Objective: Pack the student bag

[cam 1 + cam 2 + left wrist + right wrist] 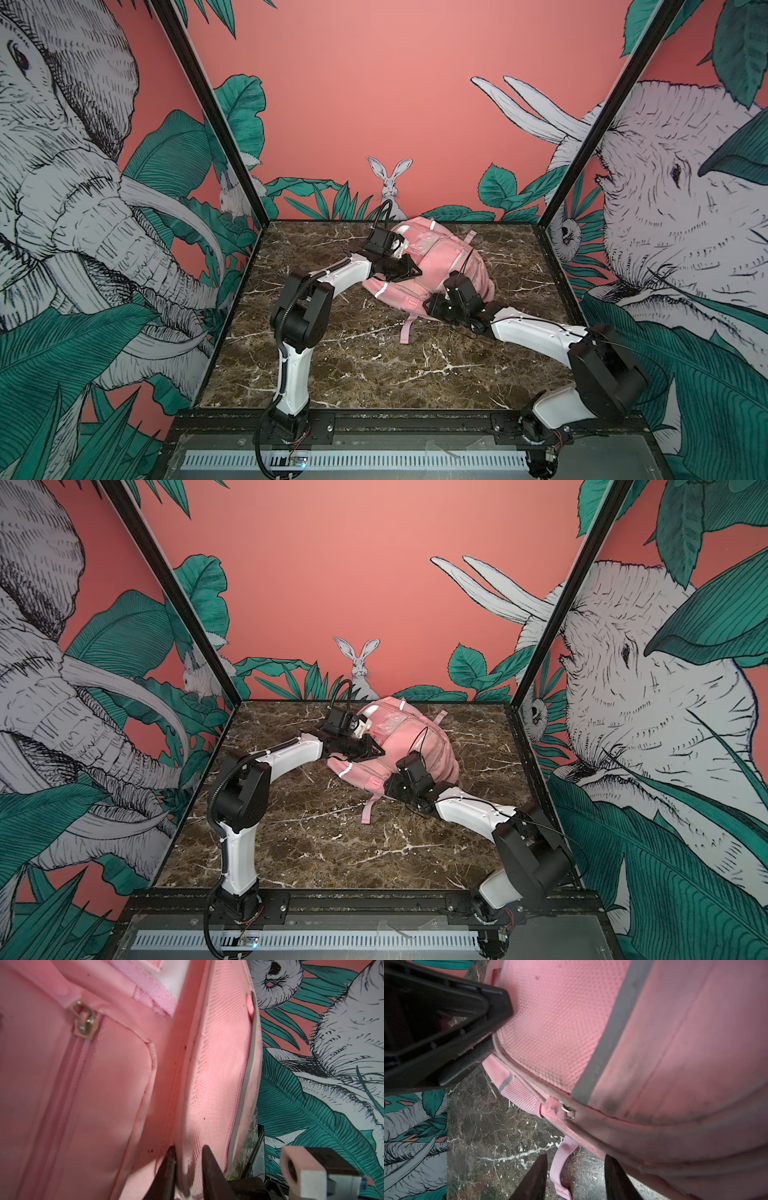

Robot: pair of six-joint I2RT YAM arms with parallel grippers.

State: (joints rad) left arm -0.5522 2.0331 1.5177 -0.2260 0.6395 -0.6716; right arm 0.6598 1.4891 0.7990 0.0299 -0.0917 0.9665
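Student bag: Your student bag point(440, 257) lies on the desk point(374, 374), toward the back and about mid-width, with its pocketed face turned up.
Left pincer: Your left pincer point(189, 1167) is pinching a fold of the bag's pink fabric beside a zipped pocket. I judge you hold it to steady the soft body or lift a flap.
Right pincer: Your right pincer point(575, 1178) stands spread at the bag's near end, gripping nothing. A loose strap point(562, 1163) lies on the desk below the gap.
Zip pull: The zip pull point(568, 1110) sits just ahead of the right pincer, probably your target.
Long axis: It appears to run diagonally, from back-left toward near-right.
Pointing: You cannot tell for sure which end is the top.
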